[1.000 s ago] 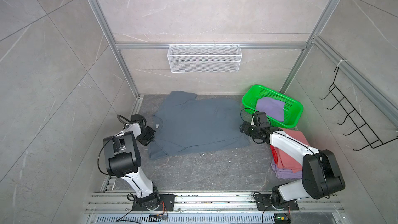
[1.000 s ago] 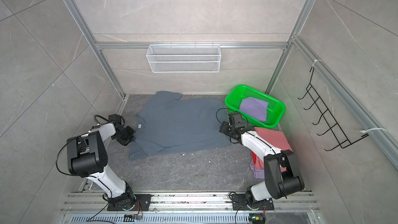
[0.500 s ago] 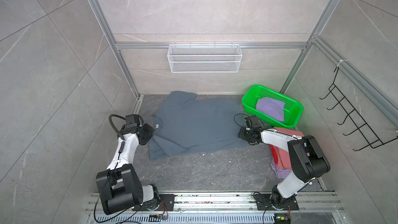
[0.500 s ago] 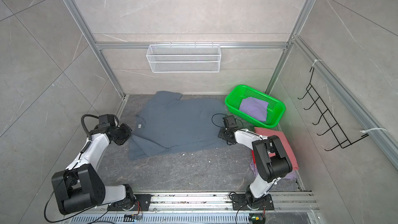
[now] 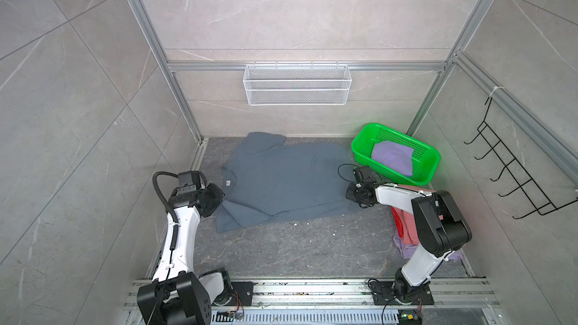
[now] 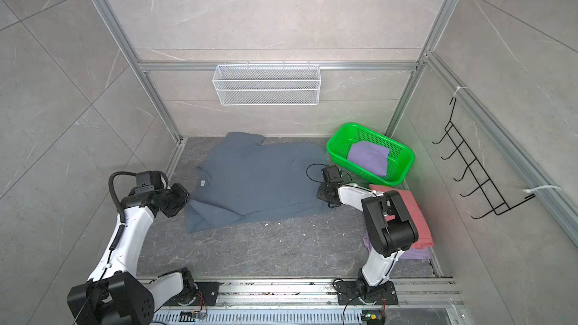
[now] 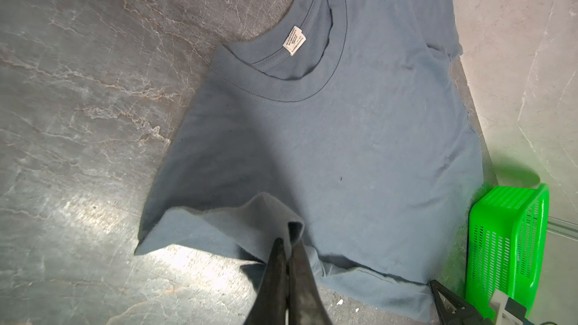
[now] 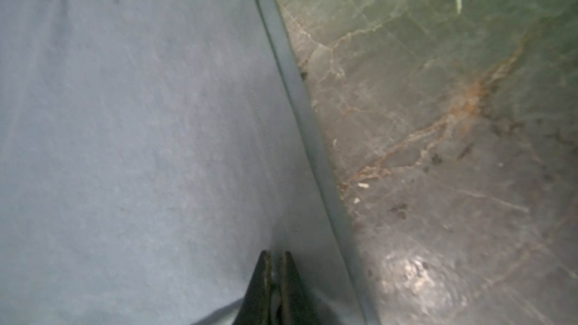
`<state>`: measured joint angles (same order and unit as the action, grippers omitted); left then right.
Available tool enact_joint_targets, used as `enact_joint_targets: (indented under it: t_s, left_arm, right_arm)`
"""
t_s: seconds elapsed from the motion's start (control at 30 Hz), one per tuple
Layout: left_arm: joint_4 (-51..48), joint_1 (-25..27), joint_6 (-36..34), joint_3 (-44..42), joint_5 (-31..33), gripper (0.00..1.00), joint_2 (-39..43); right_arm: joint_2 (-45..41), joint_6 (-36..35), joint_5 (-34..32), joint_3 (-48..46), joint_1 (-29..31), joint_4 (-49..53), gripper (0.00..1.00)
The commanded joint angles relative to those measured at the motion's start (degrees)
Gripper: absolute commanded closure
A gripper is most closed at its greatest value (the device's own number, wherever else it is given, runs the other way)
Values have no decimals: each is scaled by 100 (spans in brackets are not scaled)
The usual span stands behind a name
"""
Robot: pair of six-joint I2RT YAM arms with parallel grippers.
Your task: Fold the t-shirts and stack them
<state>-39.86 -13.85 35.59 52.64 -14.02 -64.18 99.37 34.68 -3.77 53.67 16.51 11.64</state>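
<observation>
Nearest me, by the right edge of the tabletop (image 5: 297, 245), a folded salmon-pink t-shirt (image 6: 423, 229) lies on a lavender t-shirt (image 6: 417, 254). Further in, the slate blue-grey t-shirt (image 5: 281, 182) is spread over the middle, its neck label (image 7: 294, 40) toward the left edge. My left gripper (image 7: 289, 243) is pinched tight on the shirt's near sleeve, with a fold of it lifted. My right gripper (image 8: 275, 256) is clamped on the cloth by the hem, on the shirt's right side. In the far right corner stands a green basket (image 5: 362, 143) holding another lavender shirt (image 5: 392, 157).
</observation>
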Motion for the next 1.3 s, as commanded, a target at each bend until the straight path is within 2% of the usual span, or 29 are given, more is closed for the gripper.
enact_joint_targets:
  t_s: [0.0, 0.3, 0.47, 0.5, 0.53, 0.57, 0.6, 0.63, 0.67, 0.7, 0.93, 1.03, 1.27]
  left_arm:
    - [-542, 12, -142, 306, -342, 100, 390]
    - [-2368, 11, 351, 265, -1359, 100, 2099]
    - [-3689, 13, 490, 271, -946, 100, 2944]
    - [-3884, 5, 559, 239, -846, 97, 3123]
    - [-4059, 11, 633, 250, -628, 90, 3304]
    - [-4183, 5, 696, 281, -392, 77, 3454]
    - [-4271, 10, 768, 298, -221, 58, 3615]
    - [-4276, 10, 849, 288, -226, 46, 3719]
    - [-4284, 5, 868, 273, -266, 44, 3745]
    - [-4268, 16, 856, 264, -316, 44, 3753]
    - [-3855, 5, 683, 386, -312, 42, 3575]
    - [-3546, 5, 582, 190, -510, 42, 3449]
    - [-1994, 12, 610, -680, -1131, 41, 3064]
  right_arm:
    - [-579, -185, -150, 35, 79, 435, 95]
    - [-2207, -551, 60, -479, 170, 1480, 97]
    - [-2849, -518, 87, -942, 173, 1834, 96]
    - [-2917, -485, 80, -1054, 177, 1874, 95]
    - [-2976, -456, 70, -1171, 179, 1886, 94]
    - [-3026, -429, 48, -1272, 177, 1865, 93]
    - [-3062, -401, 28, -1372, 177, 1813, 90]
    - [-3071, -400, 21, -1418, 176, 1788, 88]
    - [-3054, -399, 17, -1421, 177, 1802, 86]
    - [-3012, -400, 24, -1391, 172, 1815, 81]
    - [-3037, -425, 17, -1236, 175, 1913, 72]
    - [-3140, -397, 135, -1308, 177, 1850, 72]
    - [-3143, -185, 492, -1351, 292, 1289, 67]
